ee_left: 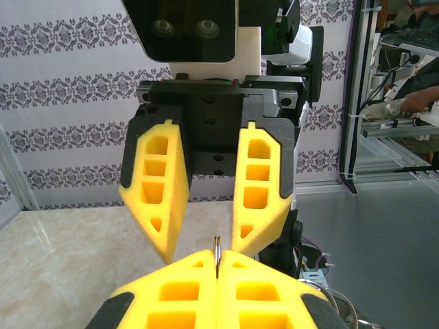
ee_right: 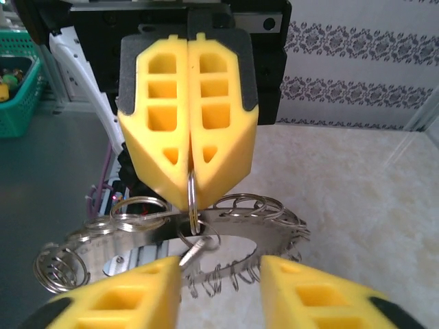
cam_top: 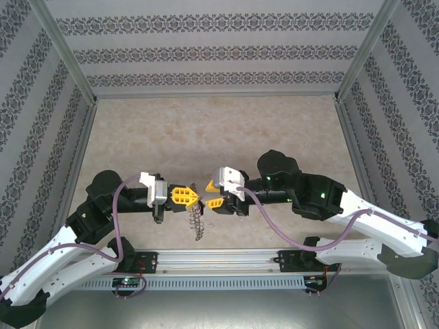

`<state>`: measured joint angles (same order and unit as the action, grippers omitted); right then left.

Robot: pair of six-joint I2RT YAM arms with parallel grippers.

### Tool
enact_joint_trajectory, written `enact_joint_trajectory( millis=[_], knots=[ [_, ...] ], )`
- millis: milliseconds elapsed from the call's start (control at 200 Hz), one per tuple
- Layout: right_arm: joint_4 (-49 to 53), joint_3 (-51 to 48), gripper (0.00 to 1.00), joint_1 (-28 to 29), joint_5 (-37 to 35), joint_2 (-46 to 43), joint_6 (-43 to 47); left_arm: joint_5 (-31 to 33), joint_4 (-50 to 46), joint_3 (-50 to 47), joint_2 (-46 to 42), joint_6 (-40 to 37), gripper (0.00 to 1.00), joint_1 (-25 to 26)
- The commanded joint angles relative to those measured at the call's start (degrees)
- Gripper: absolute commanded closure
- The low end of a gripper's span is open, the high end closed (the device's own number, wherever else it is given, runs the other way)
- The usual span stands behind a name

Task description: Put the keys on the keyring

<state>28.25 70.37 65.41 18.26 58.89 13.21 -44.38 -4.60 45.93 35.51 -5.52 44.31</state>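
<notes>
Field note: keyring (ee_right: 271, 232) hangs just under left gripper (ee_right: 188, 200), which is pressed together on one rim loop (ee_right: 193, 209). Opposite, tip to tip, right gripper (ee_right: 221, 266) stands spread and free, the ring's face tilted toward it. Small metal sliver (ee_right: 194, 250) at the hole may be the key; unclear.

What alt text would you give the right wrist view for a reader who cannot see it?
The left gripper, shut, pinches a small wire loop on the rim of the flat grey keyring, which hangs below it above the beige table. The right gripper faces it from the bottom edge, open.
</notes>
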Motion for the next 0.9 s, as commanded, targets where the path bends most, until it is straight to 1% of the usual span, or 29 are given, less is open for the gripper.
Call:
enact_joint_trajectory(
  millis=[0, 130, 335, 605, 894],
  knots=[
    [-2.8, -1.8, 0.59, 0.7, -0.4, -0.6, -1.3, -0.5, 2.3, 1.7, -0.8, -0.3, 1.00, 0.9],
    [-4.4, -3.3, 0.55, 1.4, 0.2, 0.2, -2.1, -0.3, 2.2, 1.9, -0.7, -0.1, 1.00, 0.9],
    [-7.0, -5.0, 0.54, 1.5, 1.9, 0.8, -3.4, 0.3, 2.3, 1.8, -0.7, -0.2, 1.00, 0.8],
    [-8.6, -5.7, 0.67, 1.5, 0.5, 2.0, -3.8, 0.5, 2.4, 1.5, -0.8, -0.1, 1.00, 0.9],
    [-8.6, -6.3, 0.77, 1.6, -1.3, 1.1, -3.7, 0.8, 2.3, 1.6, -1.0, -0.1, 1.00, 0.9]
  ],
)
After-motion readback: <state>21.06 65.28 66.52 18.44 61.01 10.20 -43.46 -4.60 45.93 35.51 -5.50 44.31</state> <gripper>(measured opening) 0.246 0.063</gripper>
